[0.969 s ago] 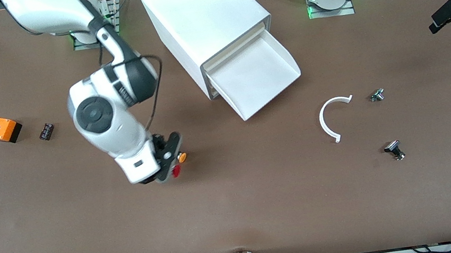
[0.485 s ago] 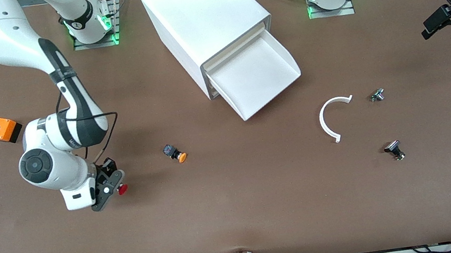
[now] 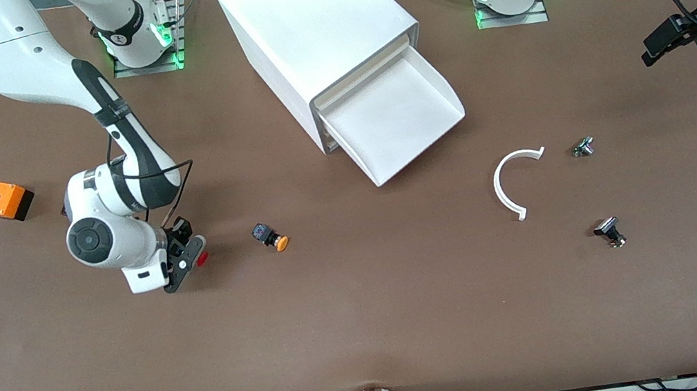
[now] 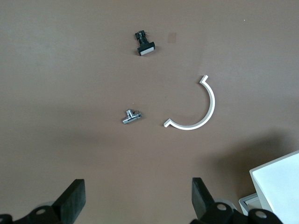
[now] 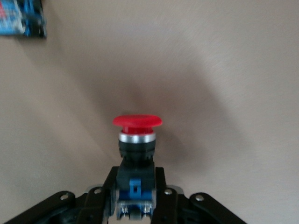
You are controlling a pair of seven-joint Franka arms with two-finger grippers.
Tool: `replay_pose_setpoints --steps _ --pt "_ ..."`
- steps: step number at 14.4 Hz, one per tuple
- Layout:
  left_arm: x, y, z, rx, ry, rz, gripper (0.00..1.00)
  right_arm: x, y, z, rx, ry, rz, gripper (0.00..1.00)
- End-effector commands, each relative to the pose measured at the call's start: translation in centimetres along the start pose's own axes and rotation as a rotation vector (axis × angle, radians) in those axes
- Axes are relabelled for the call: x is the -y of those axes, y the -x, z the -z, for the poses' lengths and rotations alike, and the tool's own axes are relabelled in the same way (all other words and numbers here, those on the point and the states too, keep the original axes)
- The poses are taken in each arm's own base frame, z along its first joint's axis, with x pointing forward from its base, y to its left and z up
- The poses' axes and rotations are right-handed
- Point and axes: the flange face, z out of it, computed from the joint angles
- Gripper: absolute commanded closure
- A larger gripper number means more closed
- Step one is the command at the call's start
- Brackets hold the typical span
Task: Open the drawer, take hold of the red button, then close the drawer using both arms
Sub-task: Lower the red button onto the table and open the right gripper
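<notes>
The drawer [image 3: 403, 118], the lowest of the white cabinet [image 3: 315, 26], stands pulled out, and its white tray holds nothing. My right gripper [image 3: 184, 255] is shut on the button [image 3: 202, 258], whose red cap points away from the fingers. It hangs over the table, toward the right arm's end from the orange-capped button [image 3: 271, 237]. In the right wrist view the button [image 5: 137, 122] sits with its black body and blue tail between the fingers of the right gripper [image 5: 136, 179]. My left gripper [image 3: 663, 42] is open and empty, over the left arm's end of the table, and it also shows in the left wrist view [image 4: 136, 205].
An orange square box [image 3: 4, 200] lies at the right arm's end. A white arc piece [image 3: 514, 180], a small metal part [image 3: 583, 147] and a black part [image 3: 609, 231] lie toward the left arm's end, nearer the camera than the drawer.
My right gripper carried the red button away from the orange-capped one toward the right arm's end, then came partway back. My left gripper shifted slightly inward over the table.
</notes>
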Motion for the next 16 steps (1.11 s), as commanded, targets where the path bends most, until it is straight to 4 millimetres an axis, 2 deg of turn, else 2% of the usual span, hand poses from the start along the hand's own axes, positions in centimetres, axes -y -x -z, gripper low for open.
replay_pose_setpoints --steps 1,2,3,4,6,9,13,14,16 --pt "-0.7 0.0 0.0 -0.012 -0.015 -0.011 0.00 1.3 1.9 -0.2 -0.026 0.004 0.001 0.38" --pt "-0.7 0.1 0.0 -0.012 -0.015 -0.011 0.00 1.2 1.8 0.0 -0.029 0.006 -0.013 0.17" --pt "-0.7 0.1 0.1 -0.013 -0.015 -0.013 0.00 1.1 1.8 0.3 -0.029 0.006 -0.013 0.00" --pt "-0.7 0.1 0.1 -0.013 -0.015 -0.013 0.00 1.1 1.7 0.7 -0.033 0.008 -0.015 0.00" --pt "-0.9 -0.1 0.3 -0.018 -0.014 -0.016 0.00 0.7 1.0 3.4 -0.063 0.033 -0.010 0.00" --pt "-1.3 -0.3 0.6 -0.023 -0.014 -0.030 0.00 1.0 -0.9 9.5 -0.097 0.003 -0.024 0.00" --pt "-1.5 -4.0 -0.2 0.019 -0.002 -0.037 0.00 1.4 -1.9 16.5 -0.104 -0.017 -0.116 0.00" --pt "-1.6 -5.2 -1.2 0.058 -0.005 -0.044 0.00 1.6 -1.9 17.7 -0.104 -0.018 -0.121 0.00" --pt "-1.6 -6.6 -1.4 0.082 0.003 -0.049 0.00 3.2 -2.6 19.9 -0.106 -0.033 -0.172 0.00"
